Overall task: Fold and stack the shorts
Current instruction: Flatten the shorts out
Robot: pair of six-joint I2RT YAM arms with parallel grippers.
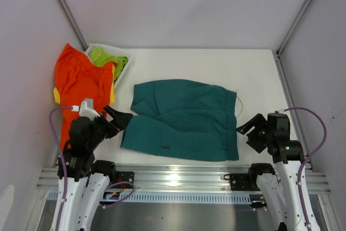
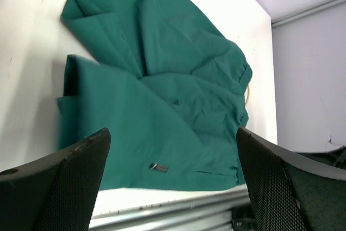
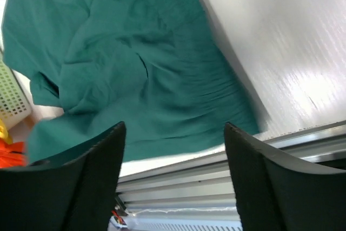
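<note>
The teal shorts [image 1: 181, 120] lie spread flat in the middle of the table, waistband to the right, with a white drawstring [image 1: 239, 106] poking out there. They fill the left wrist view [image 2: 162, 96] and the right wrist view [image 3: 124, 63]. My left gripper [image 1: 121, 118] [image 2: 173, 131] is open just off their left edge, holding nothing. My right gripper [image 1: 250, 131] [image 3: 174, 125] is open beside their right edge, also with nothing in it. The orange shorts [image 1: 81, 87] lie crumpled at the left wall.
A white basket [image 1: 125, 58] at the back left holds lime-green shorts [image 1: 105, 58]. Yellow cloth [image 1: 56, 96] peeks from under the orange pair. A metal rail [image 1: 178, 174] runs along the table's near edge. Walls stand close on both sides.
</note>
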